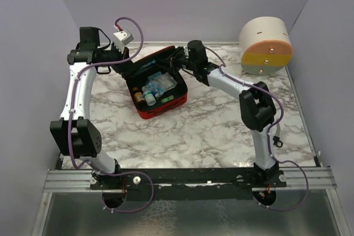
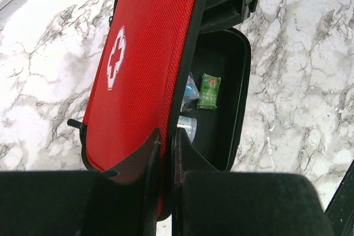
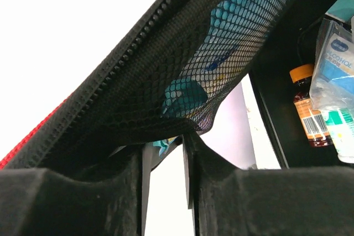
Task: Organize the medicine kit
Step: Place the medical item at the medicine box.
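Note:
The red medicine kit lies open at the middle of the table, with bottles and packets in its black base. Its lid, red with a white cross, stands raised. My left gripper is shut on the lid's edge. Inside the base are a green packet and a bottle. My right gripper is just under the lid's mesh pocket, fingers slightly apart, with bright background showing in the gap. A teal packet sits in the mesh.
A round cream, orange, yellow and grey container stands at the back right. An amber bottle with an orange cap and an alcohol-wipe packet lie in the kit's base. Lilac walls close in the marble table.

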Robot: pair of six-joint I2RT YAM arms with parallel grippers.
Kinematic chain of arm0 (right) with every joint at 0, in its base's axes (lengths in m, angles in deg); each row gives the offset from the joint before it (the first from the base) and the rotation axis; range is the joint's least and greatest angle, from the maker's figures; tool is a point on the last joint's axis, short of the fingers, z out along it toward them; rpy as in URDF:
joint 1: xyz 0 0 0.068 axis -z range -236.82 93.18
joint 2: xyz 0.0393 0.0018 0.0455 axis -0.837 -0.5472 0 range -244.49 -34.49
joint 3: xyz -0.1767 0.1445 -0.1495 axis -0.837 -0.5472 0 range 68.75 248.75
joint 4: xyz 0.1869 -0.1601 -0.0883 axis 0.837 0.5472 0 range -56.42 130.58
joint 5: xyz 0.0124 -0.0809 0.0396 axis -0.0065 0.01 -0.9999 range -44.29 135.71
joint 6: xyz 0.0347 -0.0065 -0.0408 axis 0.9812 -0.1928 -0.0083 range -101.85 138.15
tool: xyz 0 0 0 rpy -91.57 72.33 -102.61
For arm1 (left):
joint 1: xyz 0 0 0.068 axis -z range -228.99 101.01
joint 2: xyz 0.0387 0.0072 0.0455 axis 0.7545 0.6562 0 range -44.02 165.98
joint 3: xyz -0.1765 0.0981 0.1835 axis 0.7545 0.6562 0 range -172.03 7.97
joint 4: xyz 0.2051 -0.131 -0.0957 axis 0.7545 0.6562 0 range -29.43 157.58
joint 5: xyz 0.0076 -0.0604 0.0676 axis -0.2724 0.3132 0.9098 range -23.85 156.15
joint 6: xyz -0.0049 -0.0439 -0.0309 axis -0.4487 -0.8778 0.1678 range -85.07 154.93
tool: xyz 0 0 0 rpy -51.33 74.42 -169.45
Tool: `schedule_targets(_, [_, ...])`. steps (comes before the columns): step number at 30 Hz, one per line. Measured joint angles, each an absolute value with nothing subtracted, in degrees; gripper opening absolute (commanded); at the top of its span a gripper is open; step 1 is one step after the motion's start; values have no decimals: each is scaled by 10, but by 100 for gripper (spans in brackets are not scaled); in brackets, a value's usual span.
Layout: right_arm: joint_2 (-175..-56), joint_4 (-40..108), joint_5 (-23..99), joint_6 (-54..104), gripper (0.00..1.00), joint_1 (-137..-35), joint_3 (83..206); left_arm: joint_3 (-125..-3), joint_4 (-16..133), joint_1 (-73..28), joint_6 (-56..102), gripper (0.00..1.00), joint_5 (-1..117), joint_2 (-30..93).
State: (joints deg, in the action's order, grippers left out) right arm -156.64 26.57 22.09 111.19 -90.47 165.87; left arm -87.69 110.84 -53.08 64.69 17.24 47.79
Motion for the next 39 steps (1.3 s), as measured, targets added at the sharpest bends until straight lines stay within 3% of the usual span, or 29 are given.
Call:
schedule_targets(11, [-1543,300,227,1063,39,-905,1664,-871,1108,-531,649,0,172,474])
schedule_targets(21, [-1501,328,235,1038,32,-905,1644,-871,1109,-531,649,0,172,473])
schedule_targets(25, [-1497,444,269,965,30,-902,1689,-870,1111,-530,651,0,172,473])
schedule_targets(30, [-1475,546,318,863,15,-899,1767,-871,1110,-530,651,0,171,473])
schedule_targets(39, [-1458,612,351,798,2,-898,1778,-875,1115,-530,650,0,169,477])
